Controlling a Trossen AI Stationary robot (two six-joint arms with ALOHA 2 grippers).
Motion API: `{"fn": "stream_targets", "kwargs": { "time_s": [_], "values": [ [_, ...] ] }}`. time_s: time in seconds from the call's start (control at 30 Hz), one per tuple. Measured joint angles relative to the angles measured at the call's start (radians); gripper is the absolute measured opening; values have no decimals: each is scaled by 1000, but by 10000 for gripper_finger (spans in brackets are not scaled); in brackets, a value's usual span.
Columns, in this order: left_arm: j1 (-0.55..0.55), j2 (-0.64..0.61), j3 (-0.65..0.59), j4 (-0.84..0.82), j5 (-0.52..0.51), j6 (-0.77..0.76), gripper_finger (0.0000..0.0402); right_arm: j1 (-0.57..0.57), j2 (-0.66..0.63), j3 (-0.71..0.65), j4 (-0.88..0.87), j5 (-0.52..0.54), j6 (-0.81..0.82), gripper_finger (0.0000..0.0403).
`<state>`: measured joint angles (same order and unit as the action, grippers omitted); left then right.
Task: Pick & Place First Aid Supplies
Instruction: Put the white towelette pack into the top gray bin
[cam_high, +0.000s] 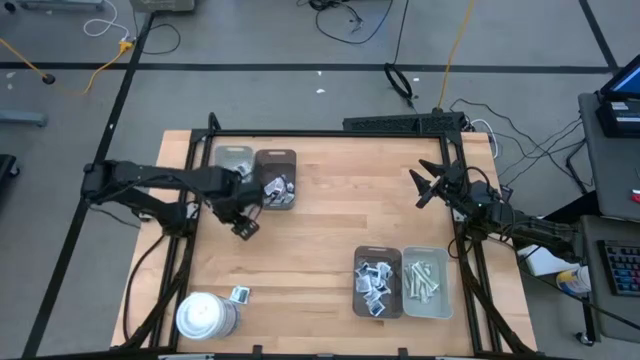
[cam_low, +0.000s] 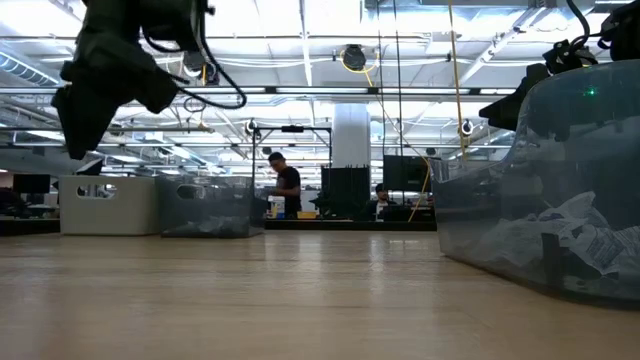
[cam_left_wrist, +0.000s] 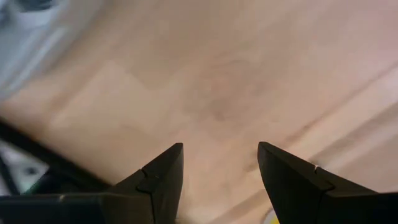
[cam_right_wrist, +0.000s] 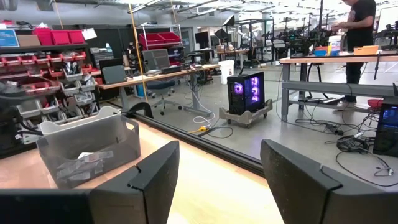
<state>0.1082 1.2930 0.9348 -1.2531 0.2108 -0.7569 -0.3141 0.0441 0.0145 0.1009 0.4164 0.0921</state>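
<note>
Left gripper (cam_high: 243, 226) over bare table (cam_high: 320, 240), just beside brown tray (cam_high: 277, 180) of packets (cam_high: 274, 187); fingers (cam_left_wrist: 165, 177) apart, nothing between them, likely in transit. Right gripper (cam_high: 428, 184) parked at far right edge, prongs spread, empty, clear of work. More packets (cam_high: 374, 280) in near brown tray (cam_high: 378, 283), strips (cam_high: 422, 280) in adjoining grey tray (cam_high: 427, 285), probably sorted by type. One loose packet (cam_high: 239, 294) beside white cylinder (cam_high: 205, 316).

The left end effector (cam_high: 244, 228) is held above the bench with its fingers (cam_left_wrist: 163, 180) parted and nothing between them, while the right end effector (cam_high: 424, 185) is raised at the far right, likewise parted and empty.
</note>
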Motion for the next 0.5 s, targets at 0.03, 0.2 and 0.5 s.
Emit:
{"fn": "stream_targets", "kwargs": {
  "time_s": [0.03,0.2,0.5],
  "values": [
    [-31,1,0,18,1,-28,212,0,0,0,0,0,0,221],
    [-175,15,0,93,29,-175,212,0,0,0,0,0,0,220],
    [-402,22,0,312,57,-452,212,0,0,0,0,0,0,221]
  ]
}}
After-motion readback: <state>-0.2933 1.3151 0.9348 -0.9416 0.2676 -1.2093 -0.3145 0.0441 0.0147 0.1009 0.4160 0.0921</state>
